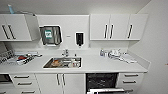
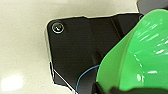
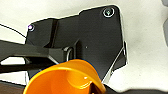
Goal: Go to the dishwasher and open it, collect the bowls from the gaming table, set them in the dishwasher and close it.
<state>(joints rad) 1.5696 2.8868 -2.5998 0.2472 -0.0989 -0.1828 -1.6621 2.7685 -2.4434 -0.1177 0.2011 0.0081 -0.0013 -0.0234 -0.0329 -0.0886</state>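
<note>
We are carrying the two bowls, one at each wrist. The lime-green bowl (image 2: 140, 55) is showing large in the left wrist view, its rim running off the edge, with the pale floor beneath it; the smaller orange bowl (image 3: 66, 78) is sitting just as close in the right wrist view. We judge that each is being held by its rim so that it travels level, but we cannot tell from these views how the jaws of either arm stand, whether pinching the rims or not, since the bowls are covering them.

Ahead of us, in the head view, the dishwasher (image 1: 101, 81) is standing open under the bench (image 1: 105, 63), to the right of the sink (image 1: 62, 62): its dark inside is showing and the door (image 1: 106, 90) is folded down towards us with something pale lying on it, perhaps a rack drawn out, though it is too blurred to say. That opening is where we are meaning to take the bowls, so we are facing it squarely.

Around it we are seeing white drawers (image 1: 130, 78) on the right, white cupboard doors (image 1: 58, 82) under the sink, a dish rack (image 1: 22, 58) with crockery on the bench to the left, some bottles (image 1: 103, 53) near the right-hand corner, and wall cupboards (image 1: 117, 26) above
</note>
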